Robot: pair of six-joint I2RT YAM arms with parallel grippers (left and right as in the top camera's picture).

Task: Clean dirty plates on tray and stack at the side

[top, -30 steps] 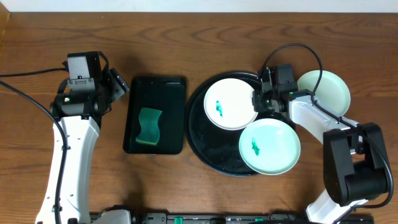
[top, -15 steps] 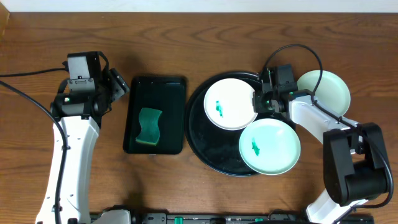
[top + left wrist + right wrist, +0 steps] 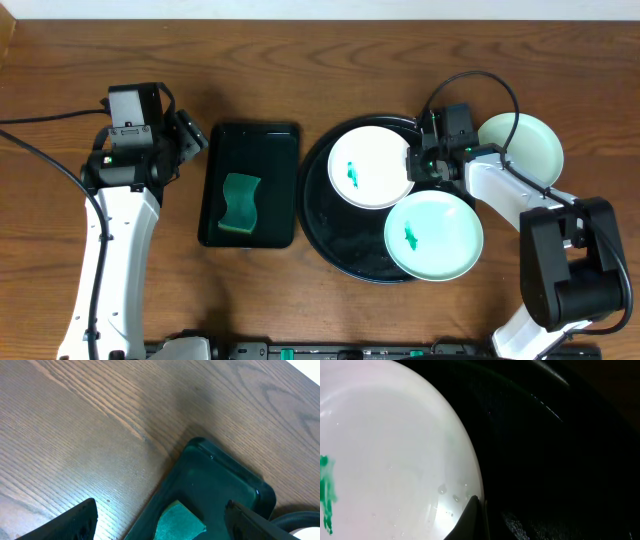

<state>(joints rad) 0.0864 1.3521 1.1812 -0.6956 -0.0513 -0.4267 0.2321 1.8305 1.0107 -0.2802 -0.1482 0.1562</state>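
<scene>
Plate [image 3: 371,168], right hand [image 3: 412,166]: no change

Left arm [image 3: 112,235]: a long, smooth white shell link below blocky matt-black joint housings, with a square black box [image 3: 135,104] at its far end. A tiny green indicator light [image 3: 107,158] glows on the black housing, and thin black cables [image 3: 50,118] run off to the left. The left claw [image 3: 190,135] is black, its fingers [image 3: 75,521] blunt, dark wedges.

Right arm [image 3: 500,185]: a curved white shell between black joints, with a bulky, rounded black housing [image 3: 570,265]. A black cable loop [image 3: 475,73] arches above the black right claw [image 3: 415,163], beside a small green light [image 3: 428,152].
</scene>
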